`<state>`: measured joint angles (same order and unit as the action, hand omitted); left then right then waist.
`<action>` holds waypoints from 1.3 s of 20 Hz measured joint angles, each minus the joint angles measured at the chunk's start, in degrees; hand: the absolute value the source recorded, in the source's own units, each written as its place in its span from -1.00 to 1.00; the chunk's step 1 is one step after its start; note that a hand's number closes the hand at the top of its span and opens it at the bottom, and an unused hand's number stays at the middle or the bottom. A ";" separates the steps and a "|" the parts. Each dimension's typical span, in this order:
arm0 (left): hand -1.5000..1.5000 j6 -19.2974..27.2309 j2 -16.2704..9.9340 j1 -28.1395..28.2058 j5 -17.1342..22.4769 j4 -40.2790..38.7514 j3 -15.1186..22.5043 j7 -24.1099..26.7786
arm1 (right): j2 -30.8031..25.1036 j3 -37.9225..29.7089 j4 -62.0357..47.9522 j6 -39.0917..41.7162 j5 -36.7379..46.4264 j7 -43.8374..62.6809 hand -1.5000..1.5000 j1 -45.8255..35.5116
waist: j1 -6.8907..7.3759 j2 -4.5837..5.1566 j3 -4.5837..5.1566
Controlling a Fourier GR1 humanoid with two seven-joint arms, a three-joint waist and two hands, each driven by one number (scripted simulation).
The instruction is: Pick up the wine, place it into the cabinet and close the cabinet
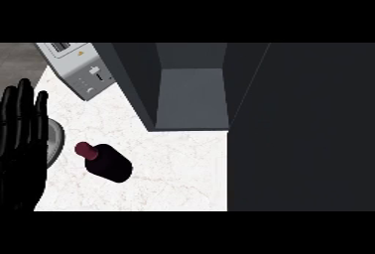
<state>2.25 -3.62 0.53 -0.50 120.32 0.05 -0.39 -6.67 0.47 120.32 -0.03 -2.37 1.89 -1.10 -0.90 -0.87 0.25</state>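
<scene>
We see the cabinet (192, 94) first, a tall dark grey box standing at the counter's far edge, its flat matte shelf and smooth inner walls open to us; its dark door (300, 129) swings out over the counter's right side as one broad, plain panel. The counter (176, 168) itself is white stone with faint pinkish veining. At its far left corner sits a boxy toaster (81, 69) in brushed silver metal. A curved grey rim, perhaps a bowl or pan (54, 144), shows at the left edge. Our left hand (21, 144), glossy black, rests there with fingers straight and upright, holding nothing. The wine (107, 162), a squat, dark rounded bottle with a maroon cap, stands on the counter left of the middle, just beside that hand and apart from it.
</scene>
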 measured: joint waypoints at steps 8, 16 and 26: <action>-1.00 -2.93 1.00 8.11 4.51 3.65 0.53 -0.25 | -0.19 3.15 6.89 3.73 -0.79 1.62 -1.00 7.19 | 0.89 0.58 -0.19; -1.00 -0.74 2.78 12.51 10.23 13.49 2.63 -11.08 | -2.15 5.82 19.06 4.54 -5.14 16.43 -1.00 6.13 | 1.01 0.68 -0.22; -1.00 5.92 3.30 10.96 5.20 20.17 8.12 -22.14 | -3.05 5.94 21.27 0.13 -4.68 30.76 -1.00 -4.91 | 0.93 0.72 -0.24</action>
<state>8.17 -0.32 11.50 4.70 140.49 8.18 -22.53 -9.73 6.41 141.60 0.10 -7.05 32.65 -6.01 0.03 -0.15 0.01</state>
